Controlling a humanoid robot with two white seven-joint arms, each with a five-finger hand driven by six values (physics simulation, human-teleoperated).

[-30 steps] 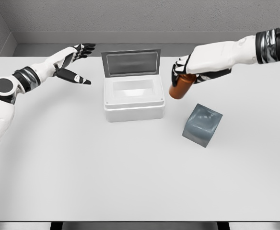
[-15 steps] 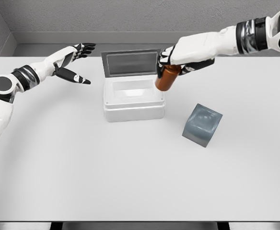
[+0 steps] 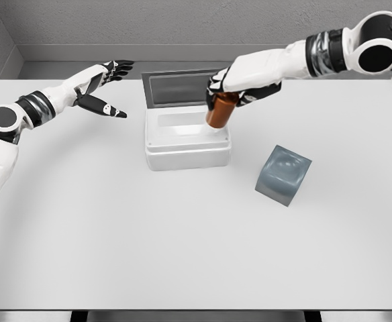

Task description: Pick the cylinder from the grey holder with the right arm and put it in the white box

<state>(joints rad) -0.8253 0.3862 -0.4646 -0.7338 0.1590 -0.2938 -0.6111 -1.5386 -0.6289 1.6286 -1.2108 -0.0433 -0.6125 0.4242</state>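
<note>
My right hand [image 3: 224, 90] is shut on the brown-orange cylinder [image 3: 219, 113], which hangs upright with a slight tilt over the right side of the white box [image 3: 186, 149]. The box stands open, its grey-lined lid [image 3: 182, 88] raised behind it. The grey holder [image 3: 283, 174] sits empty on the table, right of the box and apart from it. My left hand [image 3: 105, 87] hovers open to the left of the box, fingers spread.
The white table [image 3: 149, 235] extends wide in front of the box and holder. A grey wall [image 3: 182, 23] runs along the back edge.
My right hand has carried the cylinder leftward from above the holder's side to over the box's right part. The left arm has stayed still.
</note>
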